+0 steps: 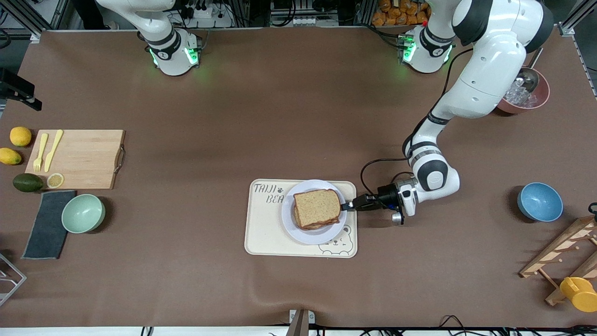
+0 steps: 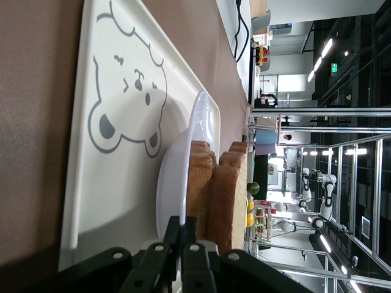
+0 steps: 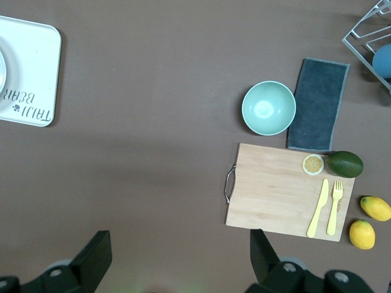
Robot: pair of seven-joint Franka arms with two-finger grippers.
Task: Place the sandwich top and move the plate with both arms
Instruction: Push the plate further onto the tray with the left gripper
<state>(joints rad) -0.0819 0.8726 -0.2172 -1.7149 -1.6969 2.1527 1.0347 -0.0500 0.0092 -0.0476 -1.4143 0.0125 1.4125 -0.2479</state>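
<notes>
Sandwich top (image 1: 317,205) lies on the stacked sandwich, centred on the plate (image 1: 293,226). The plate rests on the bear-print tray (image 1: 263,233), toward that tray's left-arm end. Left gripper (image 1: 349,205), low at the tray's edge, is clenched on the plate's rim; the wrist view shows its fingers (image 2: 174,241) pinching the rim beside the bread. Right gripper (image 3: 177,256), spread wide and holding nothing, waits high over bare table near the cutting board (image 1: 84,156), with a green bowl (image 1: 83,213) and grey cloth (image 1: 46,226) close by.
</notes>
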